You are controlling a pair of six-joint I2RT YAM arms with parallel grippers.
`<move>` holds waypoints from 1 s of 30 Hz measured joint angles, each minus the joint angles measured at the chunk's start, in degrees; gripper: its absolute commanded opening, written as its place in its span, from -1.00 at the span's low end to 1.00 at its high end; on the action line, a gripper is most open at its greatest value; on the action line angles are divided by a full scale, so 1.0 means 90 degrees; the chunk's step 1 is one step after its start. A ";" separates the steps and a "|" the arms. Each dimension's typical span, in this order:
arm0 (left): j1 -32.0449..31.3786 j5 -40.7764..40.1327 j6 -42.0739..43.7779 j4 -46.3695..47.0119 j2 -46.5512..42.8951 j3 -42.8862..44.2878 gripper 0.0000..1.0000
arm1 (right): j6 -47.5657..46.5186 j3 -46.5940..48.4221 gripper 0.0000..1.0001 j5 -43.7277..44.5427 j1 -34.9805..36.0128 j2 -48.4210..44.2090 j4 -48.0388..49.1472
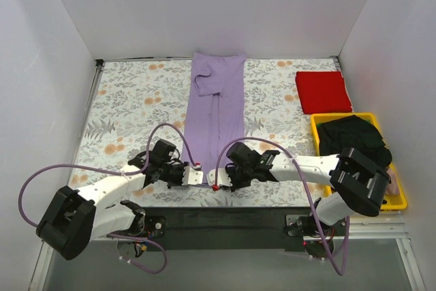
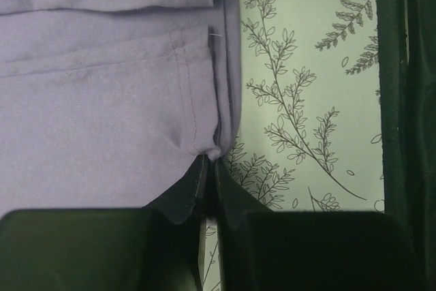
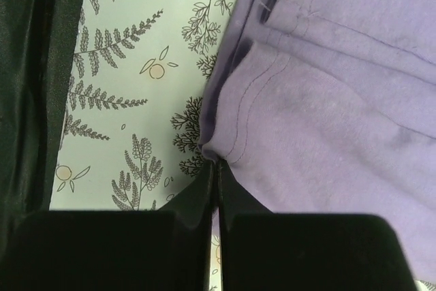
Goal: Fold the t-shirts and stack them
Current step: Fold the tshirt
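The lavender-purple t-shirt (image 1: 216, 110) lies as a long narrow strip down the middle of the floral cloth, sides folded in. My left gripper (image 1: 195, 176) is shut on its near left hem corner (image 2: 212, 151). My right gripper (image 1: 216, 182) is shut on its near right hem corner (image 3: 216, 153). Both grippers sit close together at the shirt's near end. The bright red t-shirt (image 1: 323, 91) lies folded at the back right.
The grey-and-orange floral cloth (image 1: 129, 110) covers the table. A yellow tray (image 1: 402, 199) at the right holds dark cloth (image 1: 354, 138). White walls close in the back and sides. The black table edge (image 1: 225, 217) runs along the front.
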 measured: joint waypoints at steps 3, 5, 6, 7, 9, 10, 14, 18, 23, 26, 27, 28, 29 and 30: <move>-0.0253 -0.0170 -0.0044 -0.0109 -0.0306 -0.0095 -1.00 | 0.0044 -0.0015 -0.97 0.0153 0.0107 -0.0102 -0.0117; -0.0410 -0.0187 -0.0107 -0.0316 -0.0544 -0.0095 -1.00 | 0.0066 -0.0019 -0.97 0.0163 0.0153 -0.0245 -0.0403; -0.0464 -0.0177 -0.0160 -0.0425 -0.0670 -0.0090 -1.00 | 0.0073 -0.0022 -0.97 0.0160 0.0170 -0.0355 -0.0573; -0.0495 -0.0153 -0.0219 -0.0563 -0.0792 -0.0063 -1.00 | 0.0083 -0.0019 -0.97 0.0155 0.0187 -0.0495 -0.0721; -0.0522 -0.0083 -0.0376 -0.0843 -0.0969 0.0073 -1.00 | 0.0092 0.0007 -0.97 0.0163 0.0197 -0.0782 -0.0906; -0.0520 -0.0063 -0.0503 -0.0933 -0.1025 0.0163 -1.00 | 0.0087 0.0058 -0.97 0.0185 0.0194 -0.0891 -0.1003; -0.0423 0.0041 -0.0913 -0.1039 -0.1141 0.0566 -1.00 | 0.0012 0.0432 -0.97 0.0238 -0.0029 -0.1061 -0.1205; -0.0155 0.0085 -0.1052 -0.0828 -0.0867 0.0962 -1.00 | -0.0243 0.0884 -0.97 0.0253 -0.0578 -0.1025 -0.1243; 0.0792 0.0355 -0.1088 -0.0301 0.0466 0.1851 -1.00 | -0.0772 0.1761 -0.97 0.0151 -0.1372 -0.0515 -0.1282; 0.1268 0.0505 -0.1139 0.0056 0.1418 0.2579 -1.00 | -0.1078 0.2392 -0.97 0.0078 -0.1807 0.0027 -0.1258; 0.1377 0.0546 -0.1154 0.0172 0.1693 0.2807 -1.00 | -0.1180 0.2584 -0.97 0.0051 -0.1938 0.0209 -0.1224; 0.1460 0.0595 -0.1156 0.0277 0.1943 0.3033 -1.00 | -0.1285 0.2766 -0.97 0.0029 -0.2062 0.0391 -0.1192; 0.1513 0.0634 -0.1149 0.0410 0.2174 0.3232 -1.00 | -0.1370 0.2941 -0.97 0.0000 -0.2169 0.0580 -0.1180; 0.1557 0.0663 -0.1115 0.0532 0.2399 0.3415 -1.00 | -0.1474 0.3113 -0.97 -0.0029 -0.2278 0.0765 -0.1158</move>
